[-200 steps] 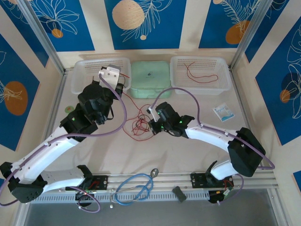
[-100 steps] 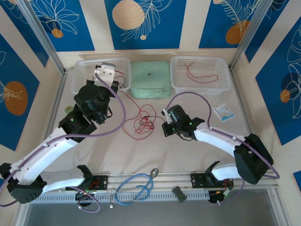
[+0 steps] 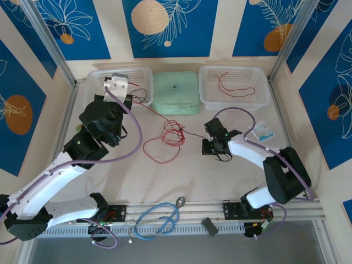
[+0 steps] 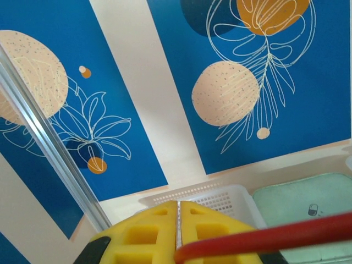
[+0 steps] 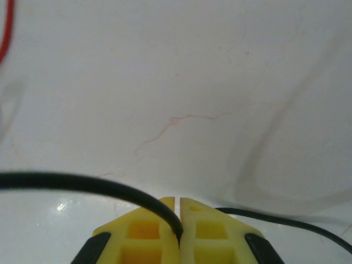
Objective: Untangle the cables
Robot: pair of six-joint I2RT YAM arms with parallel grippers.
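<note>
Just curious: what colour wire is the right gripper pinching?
A black wire, clearest in right wrist view.

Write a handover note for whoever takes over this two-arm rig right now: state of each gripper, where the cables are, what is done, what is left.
Left gripper: shut on a thin red cable, raised near the clear plastic left basket.
Right gripper: shut on a thin black cable, low over the white table.
Cables: a bunch of red loops lies mid-table; the black cable appears to run from it to the right gripper.
Done: one separate red cable lies in the clear plastic right basket.
Left: the mid-table bunch is not yet pulled apart.
</note>
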